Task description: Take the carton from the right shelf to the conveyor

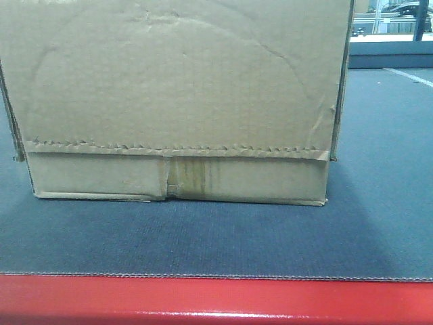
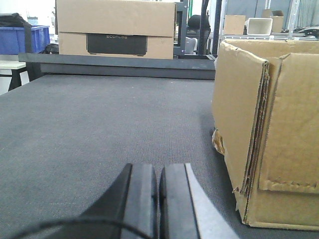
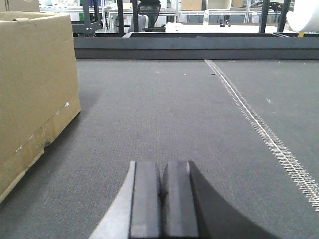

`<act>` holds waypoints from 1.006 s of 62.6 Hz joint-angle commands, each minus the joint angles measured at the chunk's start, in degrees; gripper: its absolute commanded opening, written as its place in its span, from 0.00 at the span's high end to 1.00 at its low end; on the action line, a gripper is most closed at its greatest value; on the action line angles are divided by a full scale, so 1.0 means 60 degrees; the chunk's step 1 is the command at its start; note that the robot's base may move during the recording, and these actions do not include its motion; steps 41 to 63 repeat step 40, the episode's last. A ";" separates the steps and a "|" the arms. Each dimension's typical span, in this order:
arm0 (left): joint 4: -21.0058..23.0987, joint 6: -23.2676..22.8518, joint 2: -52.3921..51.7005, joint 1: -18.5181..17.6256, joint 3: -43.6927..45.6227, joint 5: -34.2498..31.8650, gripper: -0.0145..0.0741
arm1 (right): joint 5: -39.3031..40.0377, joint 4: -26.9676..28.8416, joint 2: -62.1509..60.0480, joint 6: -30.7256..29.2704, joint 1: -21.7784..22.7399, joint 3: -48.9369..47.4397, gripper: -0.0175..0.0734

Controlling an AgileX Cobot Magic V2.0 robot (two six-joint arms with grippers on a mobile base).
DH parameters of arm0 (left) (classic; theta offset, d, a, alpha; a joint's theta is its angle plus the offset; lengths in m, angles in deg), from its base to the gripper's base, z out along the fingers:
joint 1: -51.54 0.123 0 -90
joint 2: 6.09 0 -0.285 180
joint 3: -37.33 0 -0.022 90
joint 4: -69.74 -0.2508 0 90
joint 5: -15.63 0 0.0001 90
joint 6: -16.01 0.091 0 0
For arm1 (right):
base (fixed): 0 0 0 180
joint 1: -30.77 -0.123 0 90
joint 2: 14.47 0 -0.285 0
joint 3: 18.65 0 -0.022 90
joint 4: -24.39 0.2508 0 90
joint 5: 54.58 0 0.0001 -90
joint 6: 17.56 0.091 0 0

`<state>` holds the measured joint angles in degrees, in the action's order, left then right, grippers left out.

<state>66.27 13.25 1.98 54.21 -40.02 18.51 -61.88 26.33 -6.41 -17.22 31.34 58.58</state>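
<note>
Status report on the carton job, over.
Left gripper and right gripper shut, empty. Carton resting on conveyor, between them. Nothing obstructing.

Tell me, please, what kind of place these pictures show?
Probably a warehouse or packing hall: a large brown cardboard carton sits on a wide dark grey conveyor belt with a red frame edge, and a blue plastic bin stands behind.

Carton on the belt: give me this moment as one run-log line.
carton: resting on conveyor | left gripper: shut, empty, beside carton | right gripper: shut, empty, beside carton

Dim, soft-focus front view; carton (image 1: 176, 101) shadows belt (image 1: 379, 223); bright blown-out background windows.
</note>
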 commanded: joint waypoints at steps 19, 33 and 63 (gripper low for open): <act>0.0062 0.0038 -0.0048 -0.0042 0.0022 -0.0184 0.82 | 0.0269 0.0031 -0.0047 -0.0056 0.0064 -0.0003 0.88; 0.0062 0.0038 -0.0048 -0.0042 0.0022 -0.0184 0.82 | 0.0290 0.0031 -0.0047 -0.0056 0.0064 -0.0003 0.88; 0.0062 0.0038 -0.0048 -0.0042 0.0022 -0.0184 0.82 | 0.0290 0.0031 -0.0047 -0.0056 0.0064 -0.0003 0.88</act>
